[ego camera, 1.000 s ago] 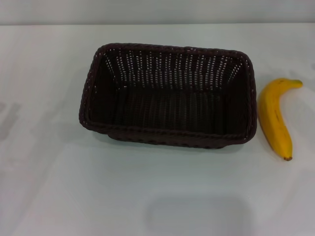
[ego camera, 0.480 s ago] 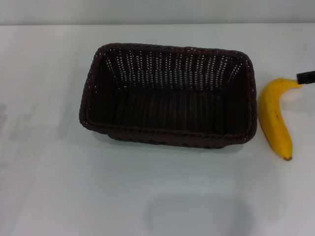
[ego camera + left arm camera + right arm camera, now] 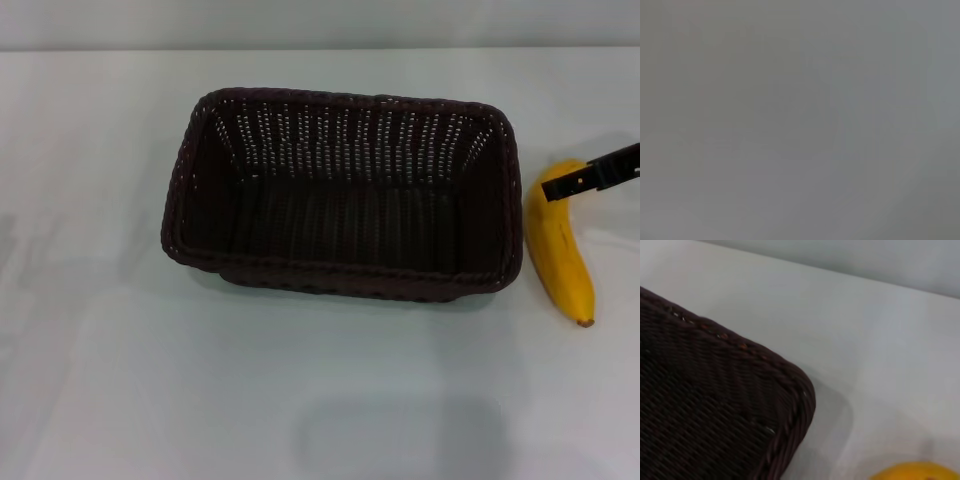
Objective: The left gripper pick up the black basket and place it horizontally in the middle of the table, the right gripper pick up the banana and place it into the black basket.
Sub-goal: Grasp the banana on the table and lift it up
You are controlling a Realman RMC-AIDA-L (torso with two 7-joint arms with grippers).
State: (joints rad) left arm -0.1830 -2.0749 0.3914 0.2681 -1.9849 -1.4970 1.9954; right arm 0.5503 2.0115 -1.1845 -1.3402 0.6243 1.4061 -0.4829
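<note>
- Reaching in from the right, the right end effector [image 3: 590, 176] crossed the banana's [image 3: 562, 250] stem end (couldn't tell its opening).
- Black basket [image 3: 342, 195] sat mid-bench [image 3: 100, 350].

A plain white table [image 3: 150, 380] fills almost all of the head view. Its surface is smooth and a little glossy, with soft pale reflections and faint grey shadows. Behind its far edge runs a light grey wall [image 3: 320, 22], without marks. The light is even and diffuse, without hard shadows.
</note>
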